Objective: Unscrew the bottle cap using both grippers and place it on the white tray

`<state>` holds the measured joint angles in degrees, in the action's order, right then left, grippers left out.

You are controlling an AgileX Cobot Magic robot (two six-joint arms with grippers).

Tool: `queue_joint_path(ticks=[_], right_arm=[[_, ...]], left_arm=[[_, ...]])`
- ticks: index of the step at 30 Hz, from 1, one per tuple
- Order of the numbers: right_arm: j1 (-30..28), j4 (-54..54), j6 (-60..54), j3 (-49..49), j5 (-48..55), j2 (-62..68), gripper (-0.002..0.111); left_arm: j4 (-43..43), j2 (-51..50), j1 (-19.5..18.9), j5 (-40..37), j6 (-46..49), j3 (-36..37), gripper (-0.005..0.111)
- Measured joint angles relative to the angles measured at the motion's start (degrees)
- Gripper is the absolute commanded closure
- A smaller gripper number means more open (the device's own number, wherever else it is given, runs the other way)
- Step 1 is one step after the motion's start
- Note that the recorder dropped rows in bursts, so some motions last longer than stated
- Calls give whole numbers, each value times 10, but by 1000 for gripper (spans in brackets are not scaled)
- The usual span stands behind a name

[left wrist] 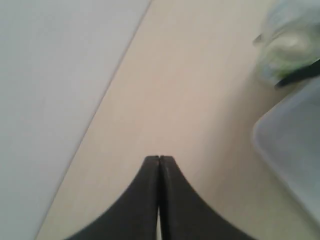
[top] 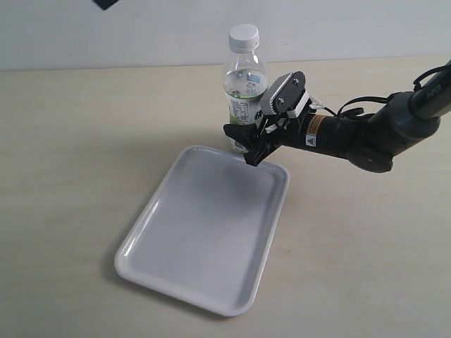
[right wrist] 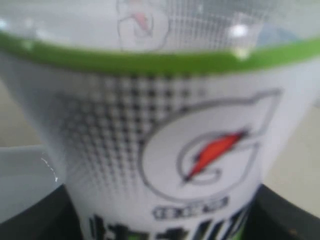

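Cap [top: 244,36] still on bottle [top: 244,84]; tray [top: 204,232] bare. Right gripper [top: 241,146] fingers clamp the bottle's label. Left gripper [left wrist: 159,164] fingers pressed together, empty. Unscrewing not begun.

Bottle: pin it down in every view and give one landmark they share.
Exterior: bottle upright at top centre, just behind the tray's far edge.
Left wrist: bottle blurred in the upper right corner, beside the tray.
Right wrist: bottle label fills the picture.
Shared landmark: the tray, a sliver at that picture's lower left.
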<state>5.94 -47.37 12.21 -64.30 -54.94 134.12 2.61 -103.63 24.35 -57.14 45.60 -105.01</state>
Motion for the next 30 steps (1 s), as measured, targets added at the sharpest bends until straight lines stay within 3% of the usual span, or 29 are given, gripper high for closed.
queue_joint_path(ticks=[3,7,13,20,24,30], right_arm=[[0,-5,-22,0,-4,0,108],[0,-6,-32,0,-5,0,108],[0,-6,-36,0,-5,0,108],[0,-6,-44,0,-6,0,108],[0,-6,-52,0,-6,0,108],[0,-6,-69,0,-7,0,108]], left_arm=[[95,0,31,2,68,-19,107],[121,0,71,15,91,-28,100],[118,-8,107,15,98,-30,67],[117,-15,113,4,91,-30,54],[111,-27,113,-14,90,-30,41],[97,-69,113,-22,82,-30,39]])
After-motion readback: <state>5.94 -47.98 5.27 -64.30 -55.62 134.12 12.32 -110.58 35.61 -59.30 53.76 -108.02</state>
